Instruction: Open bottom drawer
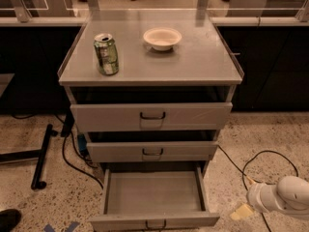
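The bottom drawer point(153, 193) of the light grey cabinet is pulled out far, showing a plain grey shallow tray with nothing in it. Its slim front point(154, 222) with a small black handle point(155, 224) sits at the bottom edge of the view. My gripper point(243, 208) is low at the right, beside the drawer's right front corner and apart from it. The white arm point(285, 197) reaches in from the right edge. The top drawer point(151, 116) and middle drawer point(152, 151) stand slightly out.
A green can point(106, 53) and a white bowl point(162, 37) stand on the cabinet top point(203, 62). Black cables point(263, 161) lie on the speckled floor at the right. A black stand leg point(41, 156) and cables lie at the left.
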